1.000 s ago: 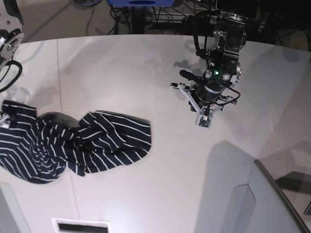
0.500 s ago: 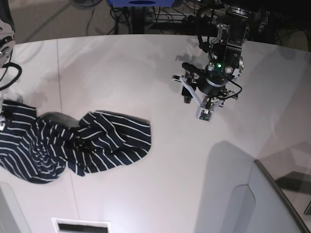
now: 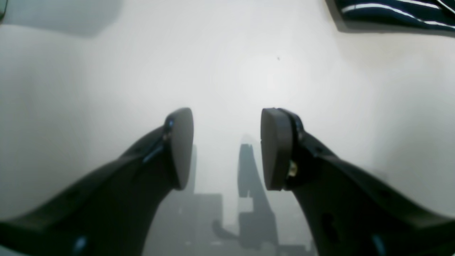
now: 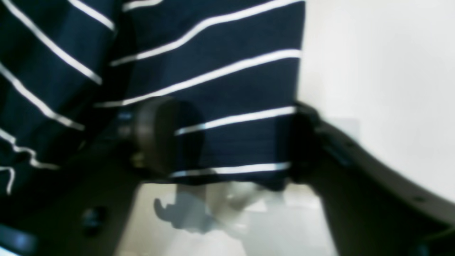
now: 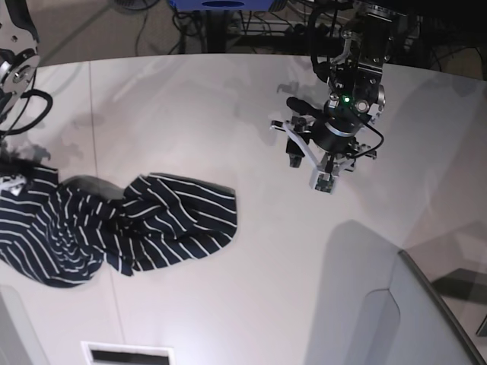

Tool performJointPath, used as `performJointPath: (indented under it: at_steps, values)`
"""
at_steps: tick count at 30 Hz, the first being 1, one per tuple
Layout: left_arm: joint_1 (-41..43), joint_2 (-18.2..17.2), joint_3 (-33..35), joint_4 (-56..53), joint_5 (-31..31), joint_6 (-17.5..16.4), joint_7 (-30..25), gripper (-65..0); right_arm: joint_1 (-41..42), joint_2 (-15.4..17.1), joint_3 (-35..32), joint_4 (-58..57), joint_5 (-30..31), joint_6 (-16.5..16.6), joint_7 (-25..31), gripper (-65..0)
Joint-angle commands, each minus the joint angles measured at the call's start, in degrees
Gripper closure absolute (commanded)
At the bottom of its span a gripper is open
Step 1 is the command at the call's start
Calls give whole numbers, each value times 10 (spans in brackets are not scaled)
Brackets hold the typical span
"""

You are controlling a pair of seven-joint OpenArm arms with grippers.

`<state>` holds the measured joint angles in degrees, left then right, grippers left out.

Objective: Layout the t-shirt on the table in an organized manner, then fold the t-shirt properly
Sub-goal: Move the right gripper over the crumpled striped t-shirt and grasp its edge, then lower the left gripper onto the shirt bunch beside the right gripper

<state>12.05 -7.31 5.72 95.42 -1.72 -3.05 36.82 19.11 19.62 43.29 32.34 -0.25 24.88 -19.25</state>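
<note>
The shirt [image 5: 114, 228] is a crumpled heap on the near left part of the white worktop [image 5: 251, 266] in the base view, nowhere near laid out. It's dark navy with thin white stripes, and the stripes run every which way because the fabric is bunched and twisted into a couple of lumpy folds. One lobe sits at the left edge of the frame, another spreads out toward the middle with a rounded edge. A thin seam line crosses the worktop just behind the heap.

The right gripper [image 4: 227, 142] is at the far left end of the shirt. In the wrist view its fingers [image 4: 160, 135] stand fairly wide apart with a flat flap of striped cloth between them, the hem edge running straight down beside the right-hand finger. That view is blurry, so I can't really tell if the cloth is pinched or just sitting in the gap.

The left gripper [image 3: 227, 147] is well apart from the shirt, hanging over bare worktop on the far right side in the base view. Its fingers [image 3: 179, 145] are parted with nothing between them, only a corner of the shirt showing at the top right of its view.
</note>
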Motion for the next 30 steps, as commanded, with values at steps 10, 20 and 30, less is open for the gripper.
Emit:
performJointPath:
  at_steps: [10, 20, 30]
  values:
    - [-8, -2, -1, 8, 1, 1, -10, -299, -6, -12, 1, 48, 4, 8, -35, -23]
    - [-23, -18, 4, -2, 1, 1, -10, -299, -154, -150, -2, 501, 4, 132, -242, -21]
    - [-117, 16, 119, -116, 1, -27, -10, -298, -107, -141, -4, 625, 2, 142, -256, -21]
